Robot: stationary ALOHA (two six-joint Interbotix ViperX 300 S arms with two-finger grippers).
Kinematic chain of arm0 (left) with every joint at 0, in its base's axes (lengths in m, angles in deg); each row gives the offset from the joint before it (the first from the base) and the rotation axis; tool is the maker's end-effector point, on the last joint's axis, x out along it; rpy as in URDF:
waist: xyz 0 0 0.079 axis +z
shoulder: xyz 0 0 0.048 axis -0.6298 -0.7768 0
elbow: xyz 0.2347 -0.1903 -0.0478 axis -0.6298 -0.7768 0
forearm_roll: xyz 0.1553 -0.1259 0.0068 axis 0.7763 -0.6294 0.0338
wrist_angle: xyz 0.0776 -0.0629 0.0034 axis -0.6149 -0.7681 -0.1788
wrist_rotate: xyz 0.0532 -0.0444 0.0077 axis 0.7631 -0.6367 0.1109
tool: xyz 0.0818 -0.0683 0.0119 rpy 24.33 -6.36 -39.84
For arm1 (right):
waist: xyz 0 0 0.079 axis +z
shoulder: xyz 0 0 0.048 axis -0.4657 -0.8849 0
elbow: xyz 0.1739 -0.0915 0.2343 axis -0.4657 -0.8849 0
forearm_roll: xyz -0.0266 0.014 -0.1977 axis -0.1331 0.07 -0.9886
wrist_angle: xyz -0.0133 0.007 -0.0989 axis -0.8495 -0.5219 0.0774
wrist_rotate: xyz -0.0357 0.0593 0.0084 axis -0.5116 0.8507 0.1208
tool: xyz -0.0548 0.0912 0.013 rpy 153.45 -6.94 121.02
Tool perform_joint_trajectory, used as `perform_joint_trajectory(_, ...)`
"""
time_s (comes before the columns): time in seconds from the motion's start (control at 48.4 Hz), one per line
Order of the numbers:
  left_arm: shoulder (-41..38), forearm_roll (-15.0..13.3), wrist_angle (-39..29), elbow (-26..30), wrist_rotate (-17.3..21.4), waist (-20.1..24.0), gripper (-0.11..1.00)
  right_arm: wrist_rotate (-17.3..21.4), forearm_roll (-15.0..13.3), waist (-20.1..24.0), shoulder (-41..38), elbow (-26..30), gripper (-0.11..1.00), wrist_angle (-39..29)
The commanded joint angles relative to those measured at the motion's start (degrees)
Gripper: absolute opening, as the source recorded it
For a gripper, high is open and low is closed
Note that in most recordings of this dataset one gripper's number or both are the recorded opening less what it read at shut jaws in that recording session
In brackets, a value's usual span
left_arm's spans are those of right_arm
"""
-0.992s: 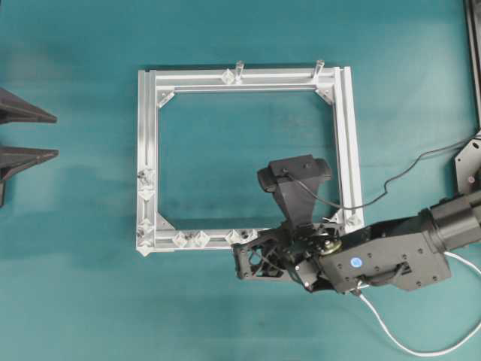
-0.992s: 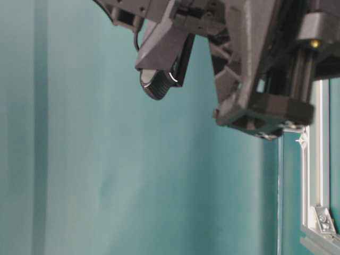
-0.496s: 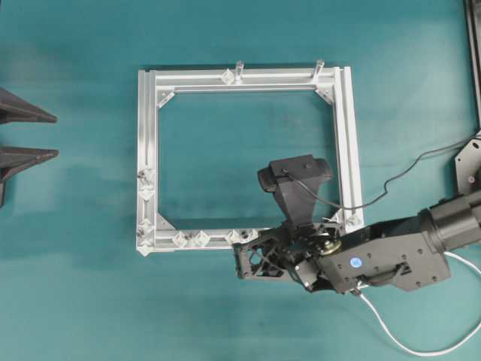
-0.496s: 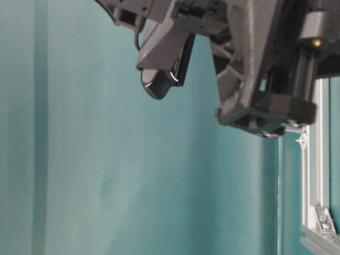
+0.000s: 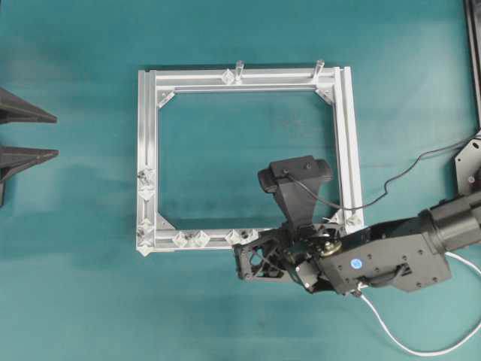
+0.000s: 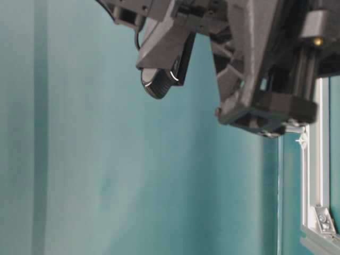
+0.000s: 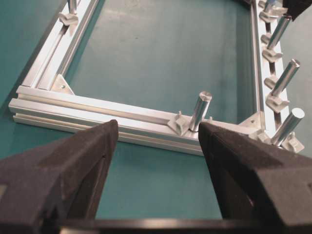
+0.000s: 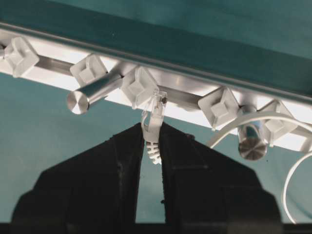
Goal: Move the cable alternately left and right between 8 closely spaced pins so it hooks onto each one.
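Teal table [image 5: 75,301] under frame [image 5: 146,150]; right hand [image 8: 153,141] pinches cable [image 8: 152,127] plug, left hand [image 7: 157,134] wide open, pins [image 8: 140,87] partly hidden

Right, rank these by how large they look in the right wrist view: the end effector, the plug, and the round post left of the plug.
1. Right end effector, largest by far, though nearest the camera.
2. Round post.
3. Plug of the cable, roughly as long as the post but thinner; close call.
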State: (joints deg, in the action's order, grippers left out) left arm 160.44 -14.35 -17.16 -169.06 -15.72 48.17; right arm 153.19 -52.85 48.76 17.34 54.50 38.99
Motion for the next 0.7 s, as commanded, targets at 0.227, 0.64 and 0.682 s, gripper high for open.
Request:
perform_joint_trajectory(0.227, -0.35, 0.09, 0.53, 0.53, -0.44, -0.09, 0.71, 3.60, 0.35, 3.08, 0.70, 1.32, 0.13, 0.00)
perform_joint_trajectory(0.64, -0.35, 0.09, 0.53, 0.62, -0.44, -0.09, 0.71, 7.82, 0.44, 6.68, -2.46, 6.24, 0.13, -1.05)
perform_joint_trajectory(0.682, -0.35, 0.09, 0.53, 0.62, -0.44, -0.09, 0.71, 7.82, 0.35, 6.68, -2.90, 6.68, 0.13, -1.05)
